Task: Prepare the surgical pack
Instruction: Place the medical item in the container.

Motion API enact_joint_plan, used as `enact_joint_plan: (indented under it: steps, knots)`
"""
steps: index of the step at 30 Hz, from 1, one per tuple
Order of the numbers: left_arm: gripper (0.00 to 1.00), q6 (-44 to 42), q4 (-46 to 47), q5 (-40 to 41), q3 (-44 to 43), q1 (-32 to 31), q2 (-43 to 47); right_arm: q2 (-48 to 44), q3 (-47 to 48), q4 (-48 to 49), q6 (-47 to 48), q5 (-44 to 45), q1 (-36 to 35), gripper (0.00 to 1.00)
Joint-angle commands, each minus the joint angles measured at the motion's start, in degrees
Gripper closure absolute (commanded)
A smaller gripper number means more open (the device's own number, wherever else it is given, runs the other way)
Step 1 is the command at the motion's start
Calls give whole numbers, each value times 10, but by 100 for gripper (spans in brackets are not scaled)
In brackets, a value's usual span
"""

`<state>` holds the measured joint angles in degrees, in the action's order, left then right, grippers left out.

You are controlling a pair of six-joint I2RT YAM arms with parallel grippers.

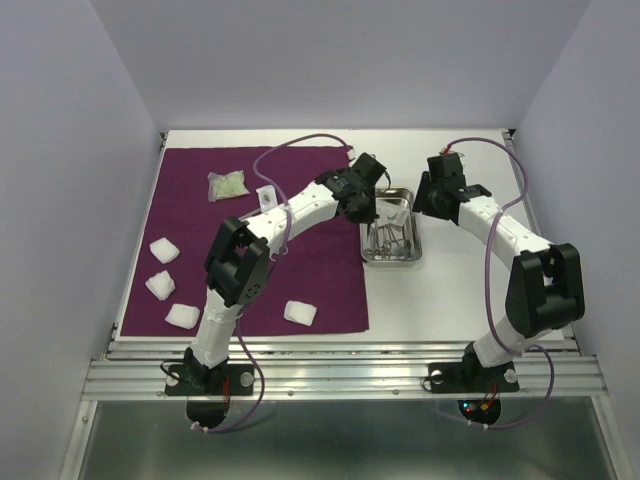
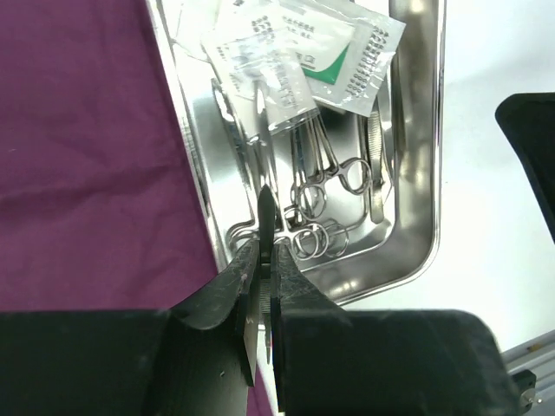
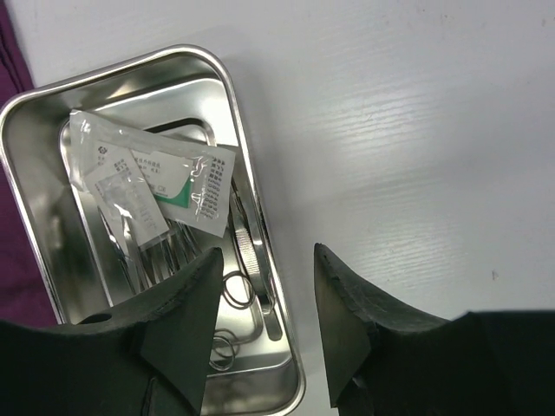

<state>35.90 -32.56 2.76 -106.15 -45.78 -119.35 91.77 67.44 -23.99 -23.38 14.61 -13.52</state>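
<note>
The left pincer (image 2: 266, 227) is clenched almost shut over the small shiny rectangular steel tray (image 2: 425, 173); I cannot tell whether it grips anything. The right pincer (image 3: 266, 253) is released above the white surface (image 3: 416, 130) beside the tray. Inside the tray lie steel ring-handled forceps (image 2: 334, 178) under white printed packets (image 3: 173, 178). The tray stands just beside the right edge of the large deep-purple cloth drape (image 1: 190, 215), which lies flat on the left half of the surface and carries four white gauze pads (image 1: 164, 250).

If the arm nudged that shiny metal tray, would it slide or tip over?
The shallow rectangular steel tray sits flat on the smooth white table, so it would probably slide, not tip. The loose steel instruments and white paper packets inside would likely shift and rattle.
</note>
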Motion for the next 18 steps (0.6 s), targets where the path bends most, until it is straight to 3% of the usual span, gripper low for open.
enact_joint_plan:
  steps: [1, 9, 16, 18]
  knots:
    - [100, 3, 20, -25, -45, -3, -20, -27, -10, 0, 2, 16, 1, 48]
    - [100, 13, 35, -45, -73, -4, -76, -60, -28, -9, 4, 35, 19, 48]
    - [100, 27, 15, 7, -81, -4, -102, -63, -35, -11, 3, 35, 24, 48]
    - [93, 33, 11, 14, -78, -4, -102, -62, -34, -11, 4, 34, 24, 48]
